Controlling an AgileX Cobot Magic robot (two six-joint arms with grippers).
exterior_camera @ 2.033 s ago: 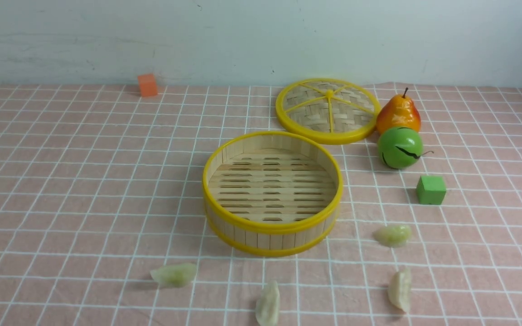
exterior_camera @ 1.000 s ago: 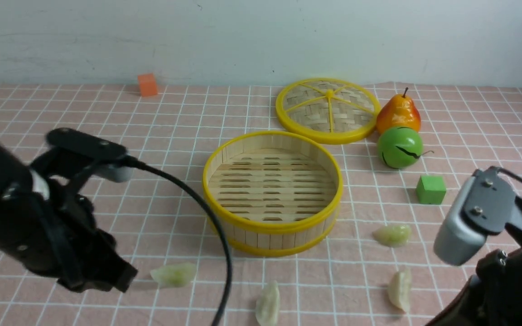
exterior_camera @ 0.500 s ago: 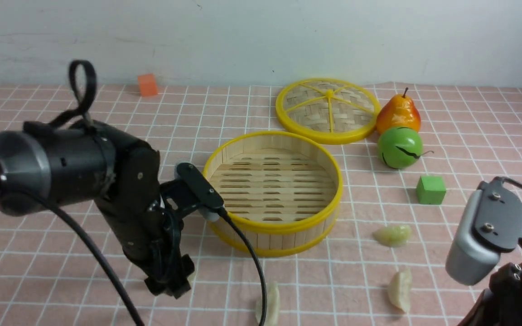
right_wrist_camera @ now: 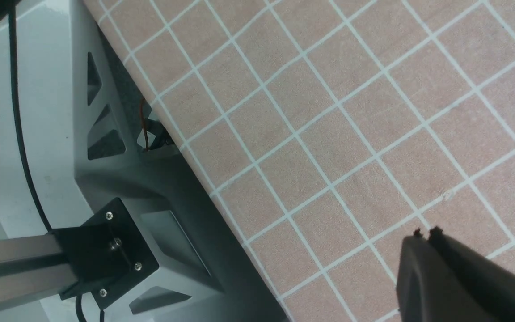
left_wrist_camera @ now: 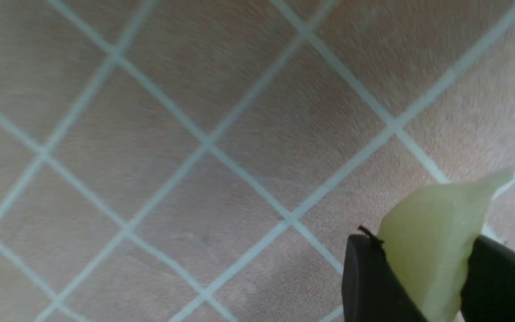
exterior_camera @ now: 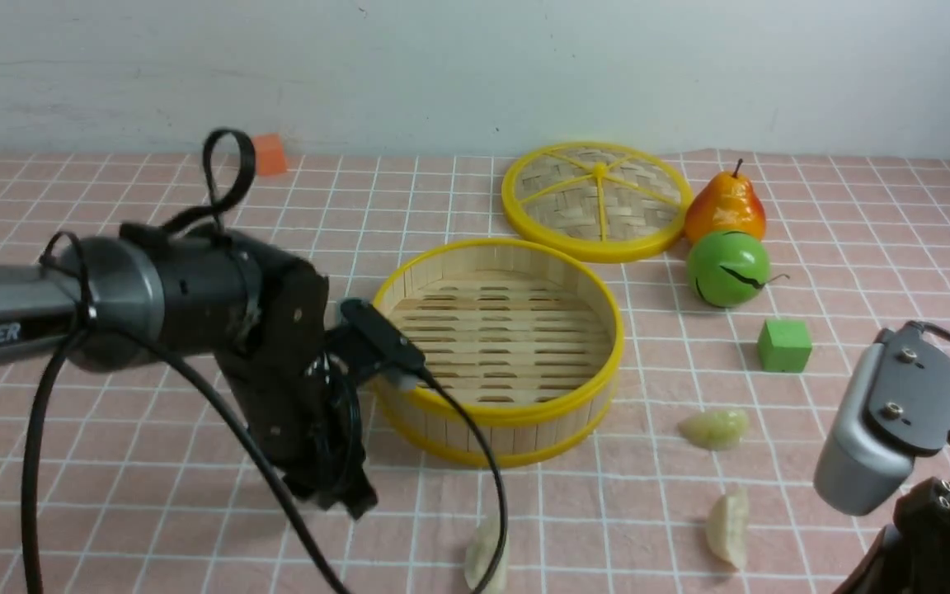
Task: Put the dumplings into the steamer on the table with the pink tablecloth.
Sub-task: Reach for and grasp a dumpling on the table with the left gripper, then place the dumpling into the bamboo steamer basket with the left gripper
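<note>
A round bamboo steamer (exterior_camera: 524, 410) sits on the pink tablecloth (exterior_camera: 854, 247), its slatted floor bare. The left arm (exterior_camera: 153, 305), lettered "PiPER", reaches down at the steamer's front left. The left gripper (left_wrist_camera: 423, 268) pinches a pale green dumpling (left_wrist_camera: 436, 223). A second dumpling (exterior_camera: 479, 553) lies in front of the steamer, crossed by the arm's cable (exterior_camera: 487, 478). A third dumpling (exterior_camera: 715, 429) and a fourth dumpling (exterior_camera: 728, 516) lie front right. The right gripper (right_wrist_camera: 425, 235) is closed and empty. Behind the steamer are its woven lid (exterior_camera: 596, 200), a pear (exterior_camera: 725, 206) and a green round fruit (exterior_camera: 727, 268). A green cube (exterior_camera: 784, 346) sits to its right.

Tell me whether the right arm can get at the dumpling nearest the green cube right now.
Probably yes: that dumpling lies in the open on the pink tablecloth at the robot's right; the right gripper is shut and empty.
</note>
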